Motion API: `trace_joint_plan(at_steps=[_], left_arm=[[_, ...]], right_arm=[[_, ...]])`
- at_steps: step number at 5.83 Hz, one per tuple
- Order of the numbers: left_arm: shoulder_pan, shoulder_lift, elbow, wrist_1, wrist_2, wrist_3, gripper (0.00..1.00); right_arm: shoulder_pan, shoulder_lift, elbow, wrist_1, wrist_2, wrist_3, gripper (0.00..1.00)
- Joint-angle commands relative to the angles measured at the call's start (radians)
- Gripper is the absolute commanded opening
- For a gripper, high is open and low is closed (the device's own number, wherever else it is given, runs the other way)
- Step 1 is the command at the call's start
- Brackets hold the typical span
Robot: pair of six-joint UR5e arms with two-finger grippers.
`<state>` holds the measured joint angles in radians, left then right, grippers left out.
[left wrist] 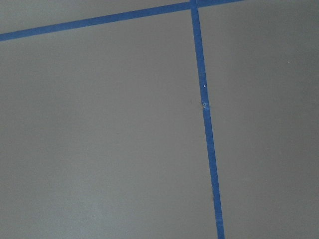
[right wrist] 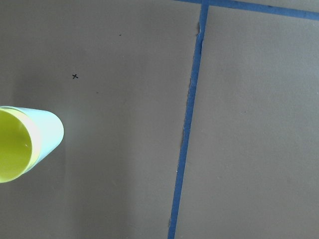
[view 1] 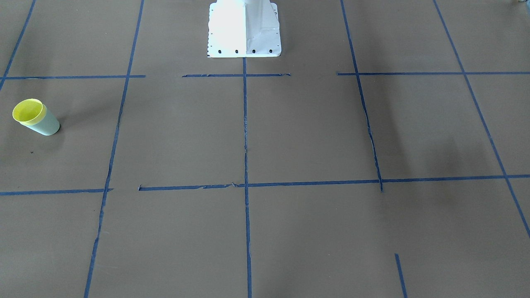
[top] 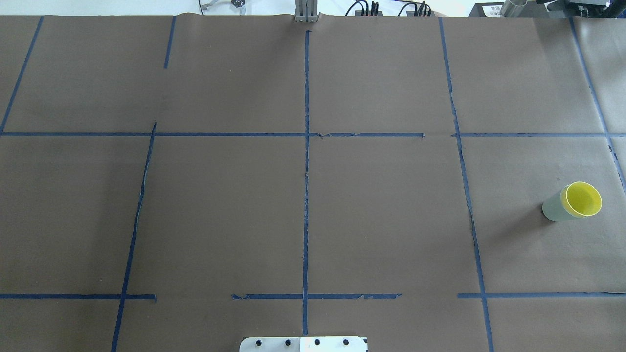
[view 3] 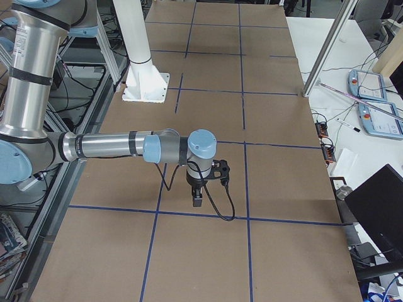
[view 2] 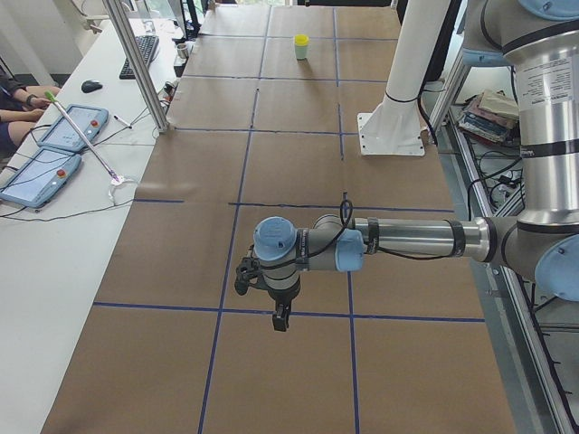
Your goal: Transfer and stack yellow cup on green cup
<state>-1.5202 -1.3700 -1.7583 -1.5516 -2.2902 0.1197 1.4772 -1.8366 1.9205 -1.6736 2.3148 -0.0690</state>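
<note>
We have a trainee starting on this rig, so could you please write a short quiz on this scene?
1. True or false: the yellow cup sits inside the green cup.
2. By the robot's own sides, where on the table do the cups stand? A: left. B: right. C: middle.
3. Fill in: the grid lines are ___ tape.
Key: 1 true; 2 B; 3 blue.
</note>
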Motion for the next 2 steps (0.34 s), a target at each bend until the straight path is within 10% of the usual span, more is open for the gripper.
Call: trace_joint_plan(at_steps=[1, 2], left_arm=[[0.0, 0.0, 0.0, 0.001, 0.0, 0.0, 1.0], [0.0, 0.0, 0.0, 0.001, 0.0, 0.0, 1.0]], right_arm=[[0.0, -0.001, 0.0, 0.0, 0.0, 0.0, 1.0], [0.0, -0.001, 0.0, 0.0, 0.002, 0.0, 1.0]])
